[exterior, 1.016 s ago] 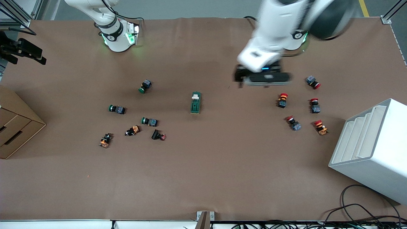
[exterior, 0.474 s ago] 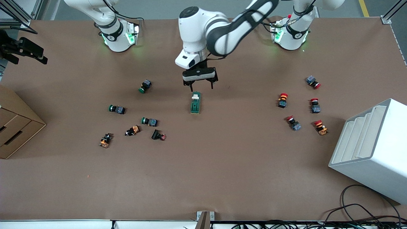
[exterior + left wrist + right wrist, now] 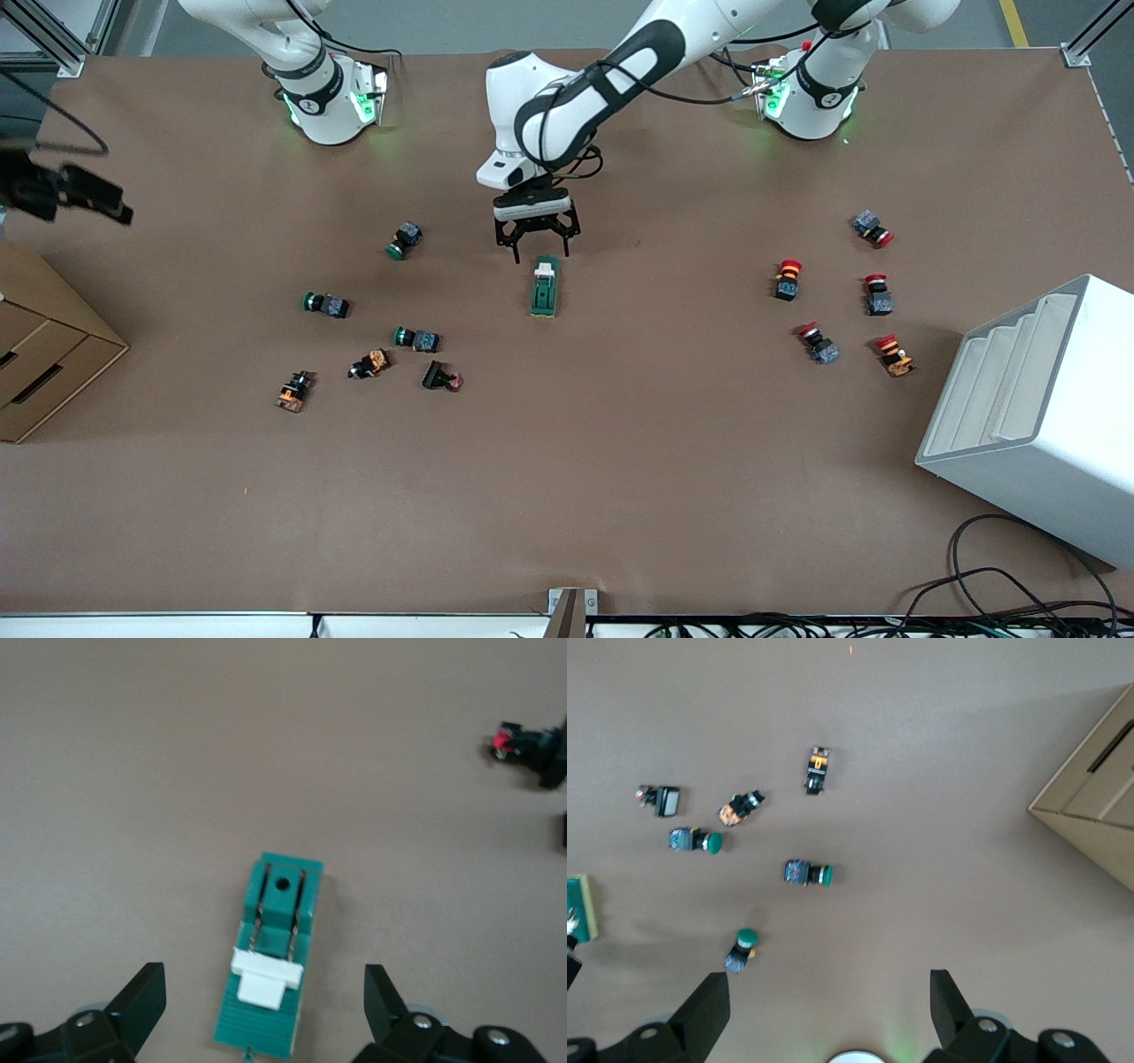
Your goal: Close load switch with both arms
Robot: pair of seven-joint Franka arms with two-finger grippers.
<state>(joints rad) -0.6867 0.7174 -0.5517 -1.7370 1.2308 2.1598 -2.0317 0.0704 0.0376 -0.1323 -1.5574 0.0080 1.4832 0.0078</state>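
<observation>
The load switch (image 3: 545, 292), a dark green oblong block with a white lever (image 3: 546, 267) at the end nearer the robots' bases, lies on the brown table mid-way between the arms. My left gripper (image 3: 539, 252) is open and hangs just above that lever end. In the left wrist view the switch (image 3: 282, 904) lies between the spread fingers (image 3: 146, 992), and the white lever (image 3: 264, 979) sits between them untouched. My right gripper (image 3: 830, 1005) is open and empty, held high over the right arm's end of the table; it shows dark at the edge of the front view (image 3: 75, 193).
Several green-capped and orange buttons (image 3: 416, 338) lie toward the right arm's end, and several red-capped buttons (image 3: 787, 276) toward the left arm's end. A cardboard box (image 3: 44, 354) and a white rack (image 3: 1036, 416) stand at the table's ends. Cables (image 3: 1001, 585) lie at the near edge.
My left arm has swung from beside the red-capped buttons to the load switch and come lower over its lever end. My right gripper has shifted slightly.
</observation>
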